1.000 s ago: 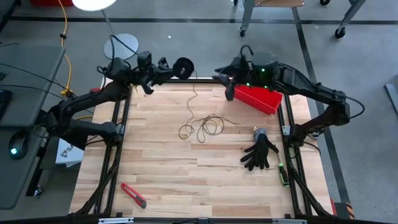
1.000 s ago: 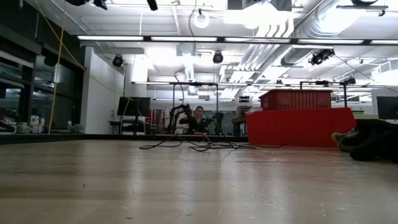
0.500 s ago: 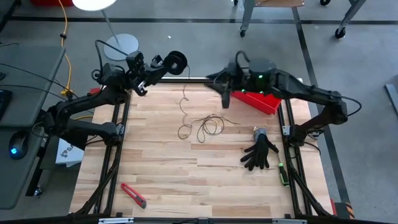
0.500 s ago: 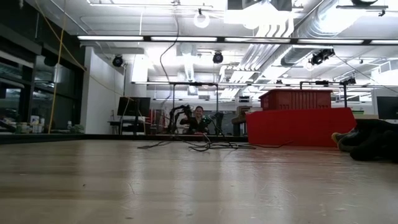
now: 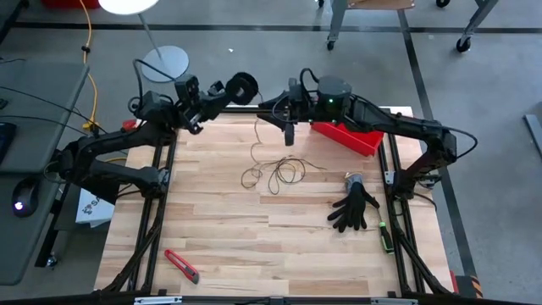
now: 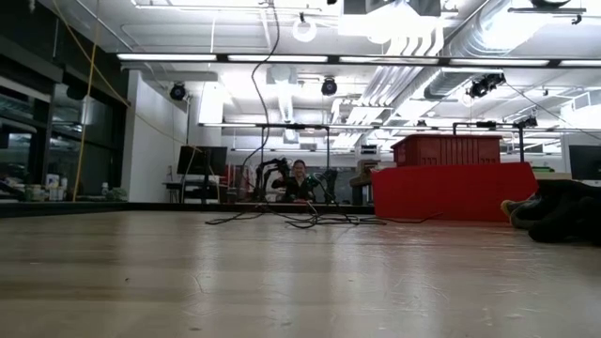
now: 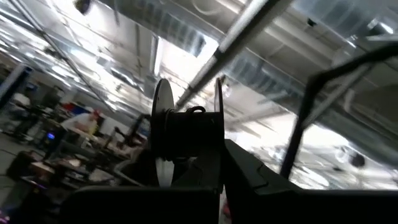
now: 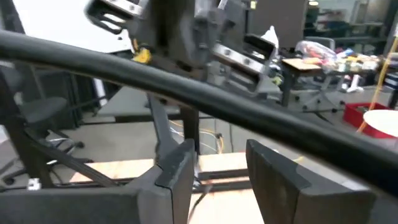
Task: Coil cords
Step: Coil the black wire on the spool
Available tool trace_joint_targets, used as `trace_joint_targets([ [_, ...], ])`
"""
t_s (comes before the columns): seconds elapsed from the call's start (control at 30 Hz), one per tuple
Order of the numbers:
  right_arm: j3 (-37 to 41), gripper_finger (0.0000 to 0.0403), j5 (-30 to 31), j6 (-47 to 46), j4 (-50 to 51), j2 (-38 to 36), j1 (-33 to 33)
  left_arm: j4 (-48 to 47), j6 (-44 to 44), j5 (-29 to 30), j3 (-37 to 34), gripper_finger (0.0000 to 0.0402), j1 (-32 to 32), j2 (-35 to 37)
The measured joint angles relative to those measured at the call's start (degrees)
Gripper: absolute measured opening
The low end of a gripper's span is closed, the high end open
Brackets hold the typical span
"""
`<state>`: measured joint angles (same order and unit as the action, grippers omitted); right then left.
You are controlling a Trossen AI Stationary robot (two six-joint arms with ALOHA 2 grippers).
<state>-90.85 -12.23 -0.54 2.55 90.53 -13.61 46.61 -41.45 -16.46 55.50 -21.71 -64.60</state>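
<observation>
One pale wooden plank counter (image 5: pixel 254 246). One thin dark brownish cord (image 5: pixel 273 174), loosely tangled at centre toward 12 o'clock, a strand rising toward the far edge. One small round black spool (image 5: pixel 242 86), lifted past the far edge at 11 o'clock, clamped in the left fingers (image 7: pixel 245 171). One red plastic bin (image 5: pixel 349 135) at 1 o'clock. One black fabric glove (image 5: pixel 354 208) at 3 o'clock. One red-handled utility knife (image 5: pixel 181 265) at 7 o'clock.

Two dark arms. Left gripper (image 5: pixel 222 93) is raised, reaching toward 12 o'clock, spool axis tilted. Right gripper (image 5: pixel 288 134) hangs over the far edge at 12 o'clock, just beside the rising strand, its fingers (image 8: pixel 177 168) apart and holding nothing.
</observation>
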Motion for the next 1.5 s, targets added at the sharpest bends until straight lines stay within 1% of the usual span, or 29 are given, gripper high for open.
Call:
trace_joint_targets([
  [0.07,0.0,0.0133,-1.2,0.1,-0.3,-0.2,0.0,0.0,0.0,1.4,0.0,0.0,-0.1,0.0],
  [0.17,0.0,0.0118,-1.3,0.7,-0.2,-0.2,0.0,0.0,0.0,1.3,0.0,0.0,-0.4,0.0],
  [0.4,0.0,0.0048,-1.3,1.0,0.7,0.1,0.0,-0.1,0.6,1.6,0.0,0.0,-0.5,0.0],
  [0.5,0.0,0.0027,-1.3,1.0,0.7,0.1,-0.3,0.0,1.2,1.8,0.0,0.0,-0.8,0.0],
  [0.6,0.0,0.0029,-1.3,0.6,1.4,0.1,-0.7,0.0,0.6,1.9,0.0,0.0,-1.4,0.0],
  [0.83,0.0,0.0089,-1.1,-0.5,1.8,0.1,-1.0,0.0,0.1,1.9,0.0,0.0,-1.6,0.0],
  [0.9,0.0,0.0099,-1.1,-0.5,2.0,0.1,-1.0,0.0,0.2,1.9,0.0,0.0,-1.6,0.0],
  [0.97,0.0,0.0101,-1.1,-0.4,2.6,0.1,-1.0,0.0,0.1,1.9,0.0,0.0,-1.6,0.0],
  [1.03,0.0,0.0095,-0.9,0.1,3.5,0.1,-1.0,-0.1,0.1,2.0,0.0,0.0,-1.6,0.0],
  [1.1,0.0,0.0079,-0.6,0.7,4.2,0.1,-1.0,-0.1,0.1,2.0,0.0,0.0,-1.6,0.0],
  [1.23,0.0,0.0015,0.2,0.6,3.6,0.1,-0.9,-0.2,0.1,2.0,0.0,0.0,-1.6,0.0],
  [1.37,0.0,0.0002,1.7,0.6,2.9,0.1,0.2,-0.3,-1.0,2.3,0.0,0.0,-1.6,0.0],
  [1.5,0.0,0.0,1.7,0.5,1.1,0.1,1.8,-1.8,-5.3,4.9,0.0,0.0,-1.5,0.0],
])
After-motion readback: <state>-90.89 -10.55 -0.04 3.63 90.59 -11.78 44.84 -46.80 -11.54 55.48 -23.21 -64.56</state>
